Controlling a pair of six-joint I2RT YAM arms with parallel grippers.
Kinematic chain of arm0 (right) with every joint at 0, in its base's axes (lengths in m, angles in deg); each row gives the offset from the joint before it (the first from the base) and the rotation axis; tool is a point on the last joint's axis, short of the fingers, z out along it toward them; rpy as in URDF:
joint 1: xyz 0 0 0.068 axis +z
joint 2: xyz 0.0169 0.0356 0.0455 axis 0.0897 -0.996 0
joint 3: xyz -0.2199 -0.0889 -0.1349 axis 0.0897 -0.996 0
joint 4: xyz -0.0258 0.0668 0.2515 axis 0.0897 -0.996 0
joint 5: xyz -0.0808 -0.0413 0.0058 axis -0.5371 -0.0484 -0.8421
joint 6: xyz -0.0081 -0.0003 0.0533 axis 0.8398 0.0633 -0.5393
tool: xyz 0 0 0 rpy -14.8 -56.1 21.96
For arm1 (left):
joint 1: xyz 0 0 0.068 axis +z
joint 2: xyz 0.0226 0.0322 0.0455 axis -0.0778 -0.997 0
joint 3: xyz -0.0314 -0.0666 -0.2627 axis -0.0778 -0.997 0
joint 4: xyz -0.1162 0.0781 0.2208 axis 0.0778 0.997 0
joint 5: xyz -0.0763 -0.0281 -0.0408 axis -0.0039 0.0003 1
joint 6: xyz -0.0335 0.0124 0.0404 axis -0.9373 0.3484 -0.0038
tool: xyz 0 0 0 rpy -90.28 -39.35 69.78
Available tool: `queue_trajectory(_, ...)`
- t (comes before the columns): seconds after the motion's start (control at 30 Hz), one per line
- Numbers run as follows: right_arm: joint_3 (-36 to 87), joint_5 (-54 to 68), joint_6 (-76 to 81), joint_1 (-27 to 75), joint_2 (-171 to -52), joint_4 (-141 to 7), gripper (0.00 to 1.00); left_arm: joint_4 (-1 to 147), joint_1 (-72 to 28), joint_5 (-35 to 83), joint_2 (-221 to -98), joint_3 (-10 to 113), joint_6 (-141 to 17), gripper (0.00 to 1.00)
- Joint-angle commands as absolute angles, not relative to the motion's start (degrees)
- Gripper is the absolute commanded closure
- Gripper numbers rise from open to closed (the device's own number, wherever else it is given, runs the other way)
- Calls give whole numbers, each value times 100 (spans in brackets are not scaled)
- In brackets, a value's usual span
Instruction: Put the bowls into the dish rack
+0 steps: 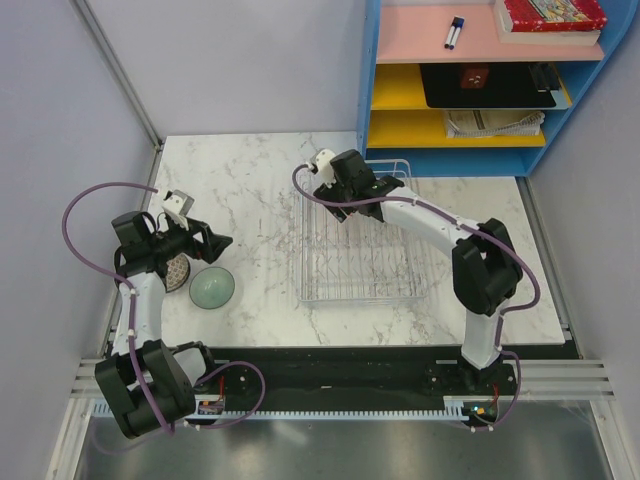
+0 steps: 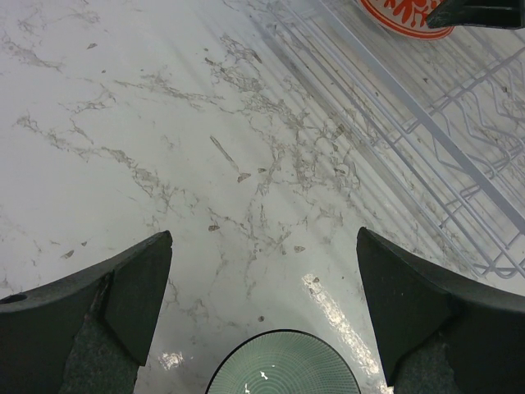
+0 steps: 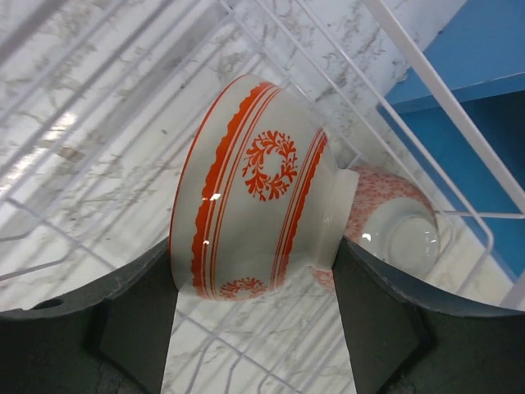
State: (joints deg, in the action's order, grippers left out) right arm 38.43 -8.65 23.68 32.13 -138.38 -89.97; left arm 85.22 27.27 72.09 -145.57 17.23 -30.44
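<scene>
Right gripper (image 3: 253, 250) jaws clamped on red-patterned bowl (image 3: 246, 197), tipped on its side at far end of dish rack (image 1: 360, 285), pink bowl (image 3: 394, 226) just beside it. Left gripper (image 2: 262, 238) jaws apart over surface (image 2: 123, 123), green bowl (image 2: 283, 365) just near-side.

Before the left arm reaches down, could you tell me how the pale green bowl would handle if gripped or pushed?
The pale green bowl looks glazed and rigid, so probably slippery at the rim and likely to chip if knocked. Sitting upright on the smooth marble table, it would probably slide rather than tip when pushed.
</scene>
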Motion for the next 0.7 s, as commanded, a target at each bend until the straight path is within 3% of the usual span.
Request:
queue_trajectory(0.0,4325,-2116,3511,3361,-14094,-8756,100,8318,2766,7420,-14558,1645,-2883,0)
queue_trajectory(0.33,4457,-2909,4576,3555,-14682,-8309,100,8309,2766,7420,-14567,1636,-2874,0)
queue_trajectory(0.67,4379,-2874,5305,3845,-15008,-7826,100,8291,2766,7429,-14558,1619,-2856,0)
